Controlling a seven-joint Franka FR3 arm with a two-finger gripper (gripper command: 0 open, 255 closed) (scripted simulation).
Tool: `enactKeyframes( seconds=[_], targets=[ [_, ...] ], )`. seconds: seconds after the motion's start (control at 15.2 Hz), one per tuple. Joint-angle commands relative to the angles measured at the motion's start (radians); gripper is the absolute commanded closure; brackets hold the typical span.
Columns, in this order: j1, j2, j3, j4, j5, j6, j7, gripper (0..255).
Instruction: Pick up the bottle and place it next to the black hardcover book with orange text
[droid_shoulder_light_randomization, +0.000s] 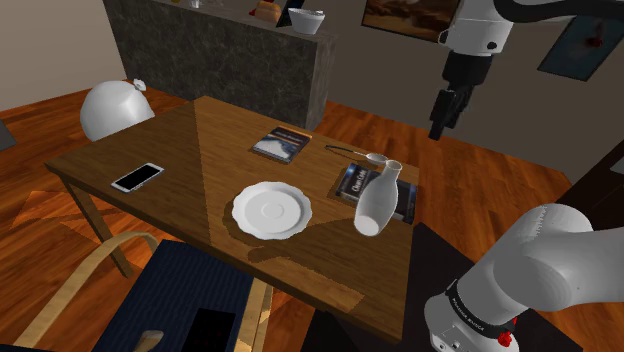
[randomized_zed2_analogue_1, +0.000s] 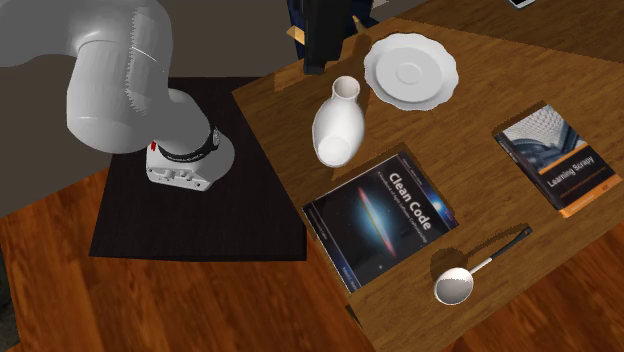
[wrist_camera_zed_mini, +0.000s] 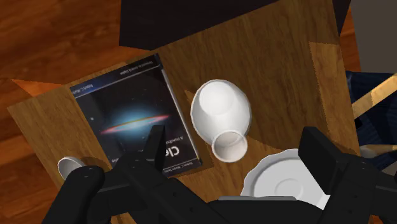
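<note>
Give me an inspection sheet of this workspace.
Surface: wooden table, level.
Job's things: white bottle upright beside the Clean Code book; Learning Scrapy book lies apart from both.
Clutter: white plate, ladle, phone.
Grippers: end effector open, empty, above the table.
Cables: nothing seen.
Surroundings: wood floor, stone counter, blue chair.

all views look down on table (droid_shoulder_light_randomization: 200, 150).
</note>
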Motion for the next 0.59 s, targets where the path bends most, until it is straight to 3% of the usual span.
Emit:
enactKeyframes(
  seconds=[0.0,0.53],
  targets=[
    [0.000,0.000,0.000,0.000,0.000,0.000,0.000,0],
    [0.026,0.134,0.006,-0.146,0.028,0.314,0.022,0]
  ],
)
